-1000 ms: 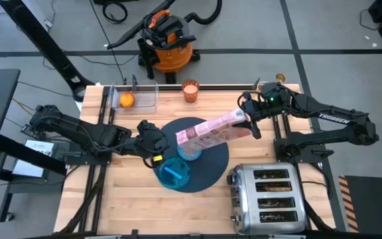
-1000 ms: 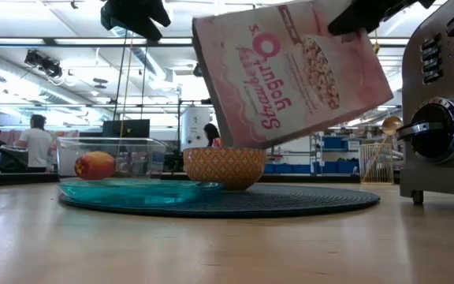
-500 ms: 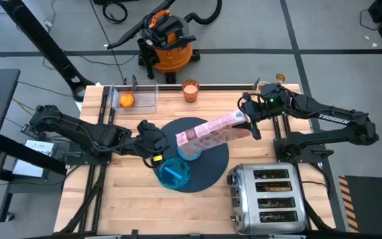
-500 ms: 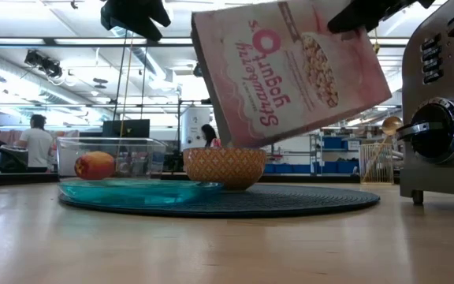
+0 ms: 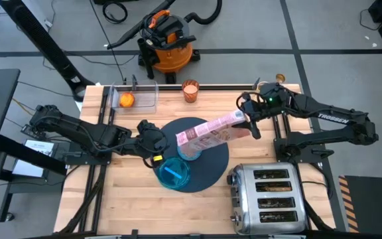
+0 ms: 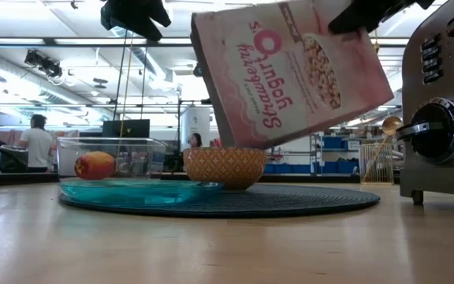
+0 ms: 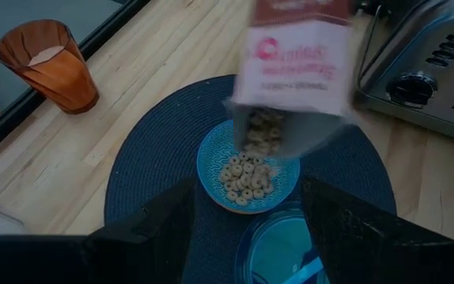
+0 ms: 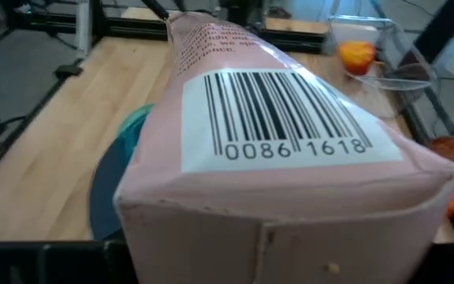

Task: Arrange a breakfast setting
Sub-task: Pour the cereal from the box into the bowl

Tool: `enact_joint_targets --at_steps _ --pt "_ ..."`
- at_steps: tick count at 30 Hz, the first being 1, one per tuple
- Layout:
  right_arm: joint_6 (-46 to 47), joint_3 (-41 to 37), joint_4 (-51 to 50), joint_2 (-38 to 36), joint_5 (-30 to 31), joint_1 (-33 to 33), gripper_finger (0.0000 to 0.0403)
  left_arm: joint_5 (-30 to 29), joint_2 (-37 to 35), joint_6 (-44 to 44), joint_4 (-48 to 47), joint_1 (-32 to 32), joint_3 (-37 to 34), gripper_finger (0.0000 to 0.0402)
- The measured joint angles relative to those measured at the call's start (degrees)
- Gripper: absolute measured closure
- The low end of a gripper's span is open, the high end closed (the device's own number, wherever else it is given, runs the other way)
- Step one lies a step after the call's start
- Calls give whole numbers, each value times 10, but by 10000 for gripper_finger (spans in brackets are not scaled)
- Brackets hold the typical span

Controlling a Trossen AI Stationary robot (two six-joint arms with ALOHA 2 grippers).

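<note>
My right gripper [image 5: 245, 121] is shut on the pink cereal box [image 5: 211, 131]. The box is tipped, with its open mouth [image 7: 288, 126] over the small light-blue bowl [image 7: 247, 170], which holds cereal rings. The bowl stands on the round dark mat [image 5: 207, 166], beside the teal plate [image 5: 173, 172]. My left gripper [image 7: 247, 237] is open and empty, above the mat's left edge next to the plate. The orange cup [image 5: 190, 91] stands at the far edge. The red-orange fruit [image 5: 126, 99] lies in a clear container. I see no toast slice. My right gripper holds the cereal box by its closed bottom end [image 5: 237, 119], coming from the table's right side. In the right wrist view the box's base [image 8: 290, 229] hides the fingers. The box is lifted clear and slants down toward the bowl, mouth lowest.
A chrome toaster [image 5: 267, 194] stands at the near right. The clear container [image 5: 134, 98] is at the far left. A gold spoon [image 6: 391, 125] stands in a holder at the far right. Bare wood lies near the front left. People show in the room behind.
</note>
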Motion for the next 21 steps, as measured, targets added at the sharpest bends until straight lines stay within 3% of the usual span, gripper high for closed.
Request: enact_joint_targets --at_steps 21 --pt "7 0 13 3 6 -3 209 0 0 1 0 0 0 169"
